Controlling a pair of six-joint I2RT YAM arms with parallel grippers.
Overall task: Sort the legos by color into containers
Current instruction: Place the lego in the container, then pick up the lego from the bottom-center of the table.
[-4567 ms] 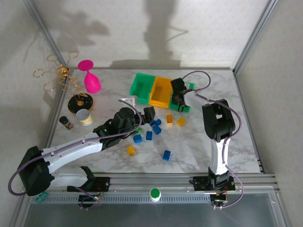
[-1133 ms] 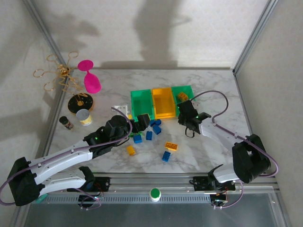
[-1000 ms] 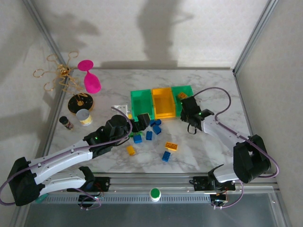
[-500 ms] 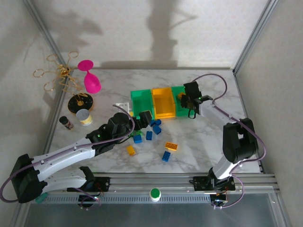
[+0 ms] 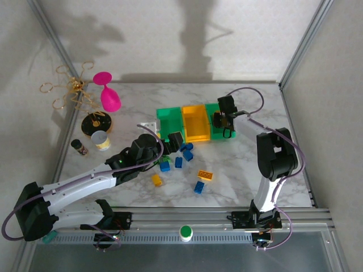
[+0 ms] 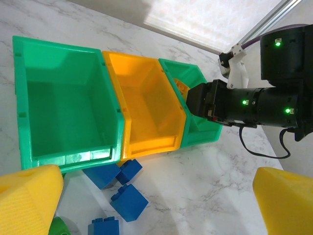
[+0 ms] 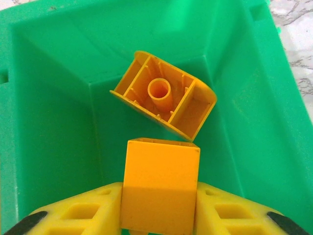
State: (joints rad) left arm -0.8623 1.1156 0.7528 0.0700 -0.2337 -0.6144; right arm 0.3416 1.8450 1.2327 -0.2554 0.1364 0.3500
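right gripper (image 7: 159, 211) has swung up from mid-table and now pinches an orange-yellow brick (image 7: 160, 183) over the right green bin (image 7: 54, 122), left gripper (image 6: 156, 196) gaping above blue legos (image 6: 128, 200) on the white marble table (image 5: 238, 170), plain walls (image 5: 159, 51) behind.

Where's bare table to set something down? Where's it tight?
Free: marble behind the containers; patch between the loose orange brick and the right arm. Left green container and orange container are empty. Tight: blue legos and left gripper before the containers; right gripper in the right green container.
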